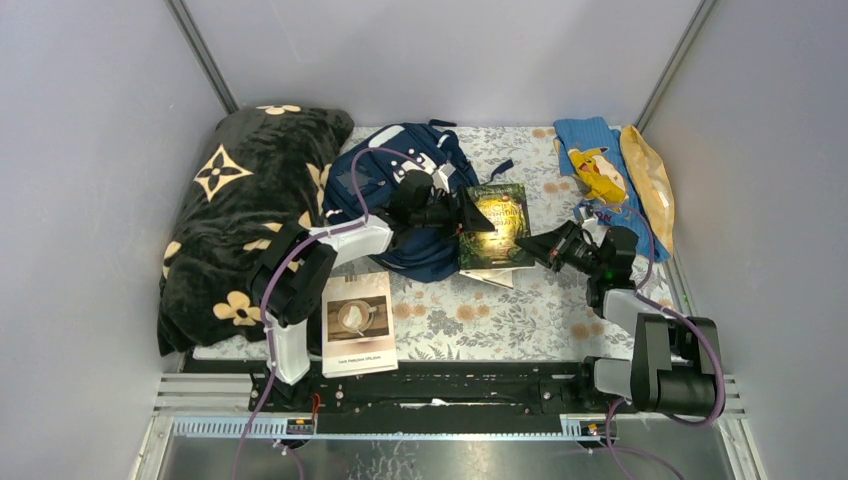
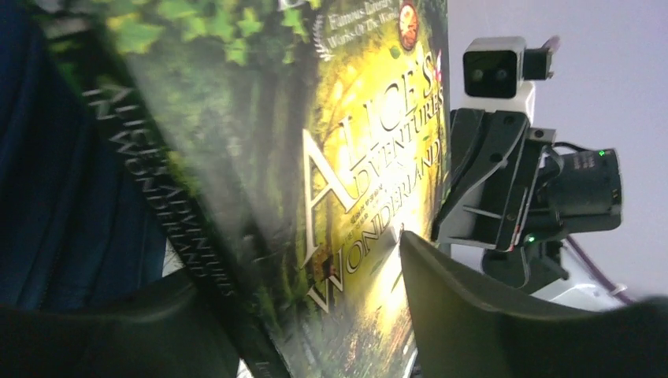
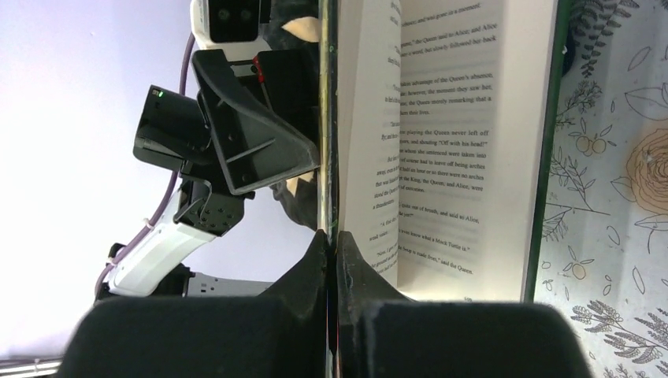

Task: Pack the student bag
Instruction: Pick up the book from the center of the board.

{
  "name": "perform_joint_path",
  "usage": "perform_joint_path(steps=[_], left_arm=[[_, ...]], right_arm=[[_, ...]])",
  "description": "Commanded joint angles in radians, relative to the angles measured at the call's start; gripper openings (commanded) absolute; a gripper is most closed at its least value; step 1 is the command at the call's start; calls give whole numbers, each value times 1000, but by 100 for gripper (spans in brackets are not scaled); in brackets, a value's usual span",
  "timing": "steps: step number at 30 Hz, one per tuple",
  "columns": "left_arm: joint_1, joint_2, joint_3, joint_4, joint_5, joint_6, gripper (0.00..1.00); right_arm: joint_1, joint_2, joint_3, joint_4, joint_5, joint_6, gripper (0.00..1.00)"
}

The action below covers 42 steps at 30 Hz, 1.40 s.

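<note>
The student bag (image 1: 385, 185), navy with white stripes, lies at the back centre; its blue fabric shows at the left of the left wrist view (image 2: 55, 197). A green Alice in Wonderland book (image 1: 495, 225) is held just right of the bag. My left gripper (image 1: 458, 222) straddles the book near its spine (image 2: 157, 181), one finger (image 2: 473, 315) on the front cover, and is closing on it. My right gripper (image 1: 535, 245) is shut on the edge of the front cover (image 3: 327, 118). The pages (image 3: 441, 142) hang open to the right of that cover.
A second book with a coffee-cup photo (image 1: 358, 322) lies by the left arm's base. A black blanket with tan flowers (image 1: 240, 210) fills the left. A blue cloth with a yellow cartoon figure (image 1: 598, 165) and a yellow packet (image 1: 650, 185) lie back right on the floral table cover (image 1: 480, 320).
</note>
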<state>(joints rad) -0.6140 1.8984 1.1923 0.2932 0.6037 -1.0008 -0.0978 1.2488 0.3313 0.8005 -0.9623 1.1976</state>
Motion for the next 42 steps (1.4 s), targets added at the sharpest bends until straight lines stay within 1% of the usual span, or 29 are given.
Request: perform_joint_path(steps=[1,3,4,5,7,8,9,10,11,12,14,15,16,18,20,22,24,27,29,31,37,40,42], left_arm=[[3,-21,-16,116,2,-39,65],[5,-39,-19,77,-25,-15,58],[6,-44,-20,58,-36,0,52],[8,-49,-19,39,-45,16,46],[18,-51,-22,19,-51,33,30],[23,-54,-25,20,-47,33,25],[31,-54,-26,22,-42,31,20],[39,-58,-28,27,-37,25,15],[48,-62,-29,35,-32,17,13],[58,-70,-31,46,-30,8,12],[77,-89,-32,63,-39,-10,12],[87,-106,-32,73,-55,-21,12],[97,-121,-33,86,-66,-32,12],[115,-160,-42,118,-107,-61,10],[127,-206,-69,175,-170,-97,7],[131,-245,-92,214,-243,-129,7],[130,-264,-98,230,-297,-142,7],[131,-264,-98,248,-330,-164,4],[131,-262,-108,281,-337,-193,2],[130,-266,-137,318,-358,-228,0],[128,-282,-215,446,-390,-316,0],[125,-281,-226,457,-391,-337,0],[125,-285,-243,493,-386,-361,0]], right_arm=[[32,36,6,117,-26,22,0],[32,49,5,90,-10,-3,0],[32,50,10,55,-4,-27,0],[32,48,20,5,5,-54,6],[32,27,47,-143,40,-142,48],[32,7,61,-224,70,-187,66],[32,-19,79,-321,108,-237,79],[32,-44,98,-408,149,-281,90],[32,-68,120,-490,191,-319,96],[32,-90,133,-564,227,-335,99],[32,-119,141,-607,288,-330,100],[32,-127,128,-574,287,-302,100],[32,-132,106,-510,267,-246,100],[34,-122,37,-301,225,-87,100],[45,-98,-25,-80,220,66,100],[64,-82,-45,19,251,135,100],[91,-74,-39,67,289,156,100],[172,-87,-30,140,381,176,100],[216,-104,-11,111,454,152,100],[256,-88,24,105,485,135,100],[351,102,120,307,499,190,100],[394,202,193,357,486,202,100],[420,258,227,396,480,213,100]])
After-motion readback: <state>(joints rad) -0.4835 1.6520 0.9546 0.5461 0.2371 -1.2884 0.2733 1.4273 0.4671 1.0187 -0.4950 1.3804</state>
